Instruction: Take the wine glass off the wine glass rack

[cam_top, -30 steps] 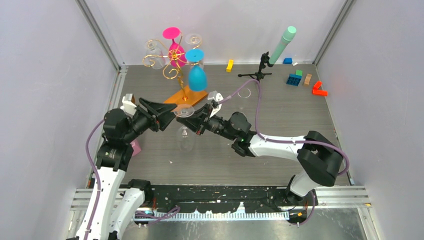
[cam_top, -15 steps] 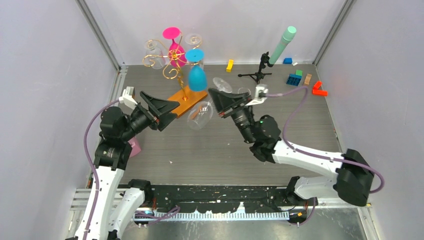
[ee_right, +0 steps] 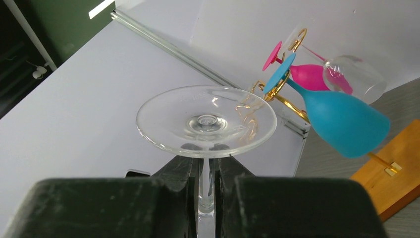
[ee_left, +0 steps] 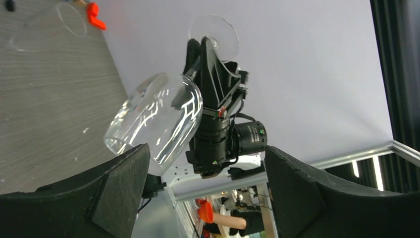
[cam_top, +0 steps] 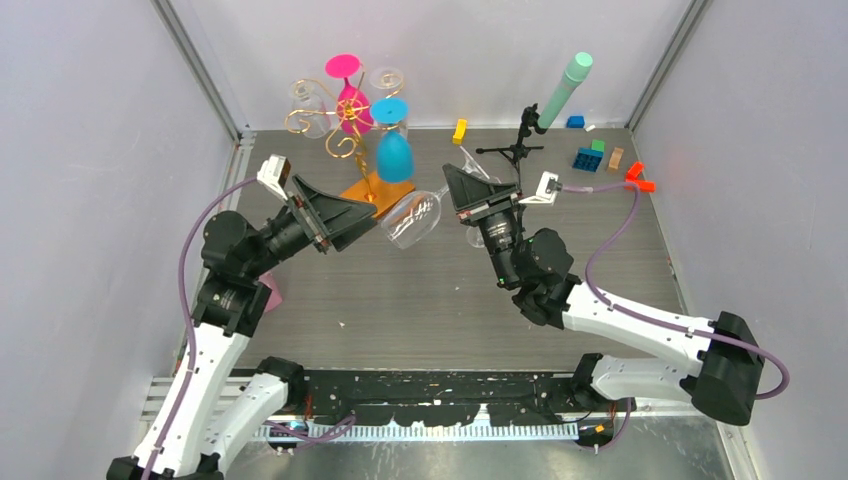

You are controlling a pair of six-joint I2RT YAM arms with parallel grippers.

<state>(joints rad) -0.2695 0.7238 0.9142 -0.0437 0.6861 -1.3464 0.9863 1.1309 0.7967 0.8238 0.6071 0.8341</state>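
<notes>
Half a second back the right claw (cam_top: pixel 458 188) sat lower and nearer the middle of the desk (cam_top: pixel 400 310); now it has drawn up and to the right, carrying the clear wine glass (cam_top: pixel 412 217) with it. A full second ago both claws met nose to nose at the glass, which hung foot-up between them; now they stand apart. The glass lies tilted, bowl toward the left arm and foot toward the far side. The left claw (cam_top: pixel 340 212) has lifted and shifted to the right; its fingers gape wide with nothing between them.

The right claw is clamped on the stem just under the foot, as its wrist view shows plainly. The glass hangs in the air above the desk, free of the wine glass rack (cam_top: pixel 342 150) and just right of the rack's orange base (cam_top: pixel 365 192); the rack stands at the far left.

Counted:
- Five wine glasses – one in the claw, four on the rack; those four are one pink glass (cam_top: pixel 350 100), one blue glass (cam_top: pixel 394 155) and two clear glasses (cam_top: pixel 308 97).
- One rack; two arms, two claws.
- One black tripod (cam_top: pixel 514 148) bearing one mint tube (cam_top: pixel 565 88).
- One yellow block (cam_top: pixel 459 131), alone.
- Far right, two blue blocks (cam_top: pixel 587 160), one green block (cam_top: pixel 598 146), one tan block (cam_top: pixel 615 158) and one orange-red piece (cam_top: pixel 637 179).
</notes>
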